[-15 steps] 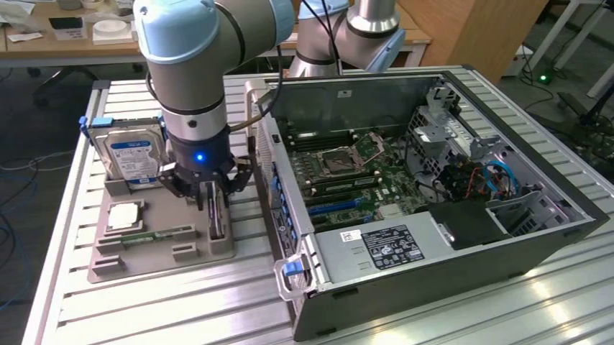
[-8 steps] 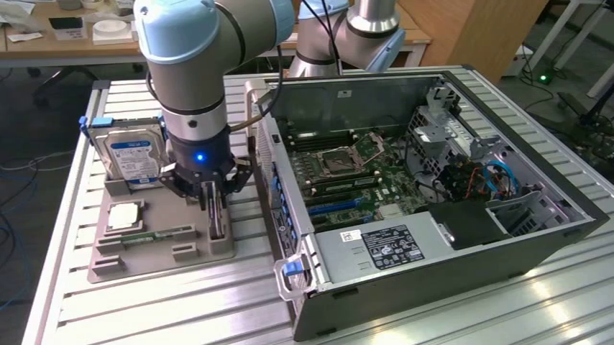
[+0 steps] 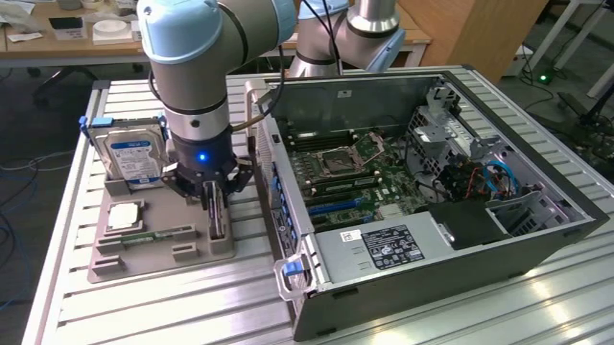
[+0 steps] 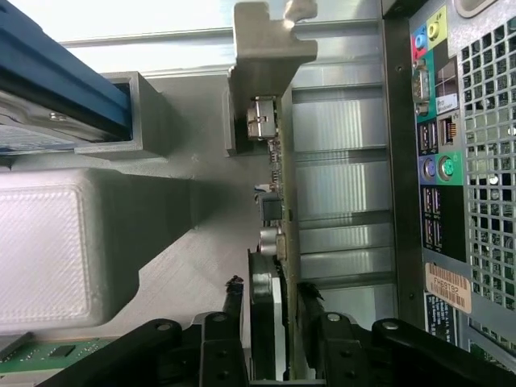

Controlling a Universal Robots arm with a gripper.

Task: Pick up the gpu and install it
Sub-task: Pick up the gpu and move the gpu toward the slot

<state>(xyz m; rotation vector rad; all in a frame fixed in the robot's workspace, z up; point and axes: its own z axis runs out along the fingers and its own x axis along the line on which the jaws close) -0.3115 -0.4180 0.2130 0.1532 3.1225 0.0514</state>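
On the grey tray [image 3: 178, 206] at the exterior view's left, we find the gpu [image 3: 217, 219] standing on its long edge in a slot along the tray's right side, nearest the computer case [image 3: 403, 295]. The arm comes straight down over it, and the gripper [image 3: 213, 192] sits on the card's upper edge.

From the wrist we see the gpu [image 4: 287, 234] edge-on: a thin green board with the black cooler on one face and its metal bracket [image 4: 270, 48] at the far end. The black fingers [image 4: 234, 322] are drawn in about halfway, one on each face, pinching the card. Its lower edge sits down in the tray [image 4: 177, 242].

We note the case's rear port panel [image 4: 439, 161] just beside the card.

Other tray items, exterior view: a hard drive [image 3: 134, 158] upright at the far left, a processor chip [image 3: 125, 215] lying flat nearer, and a memory stick [image 3: 154, 236] standing on its long edge near the front.

The case lies open on the slatted metal surface [image 3: 192, 302], with its motherboard [image 3: 355, 172] exposed.
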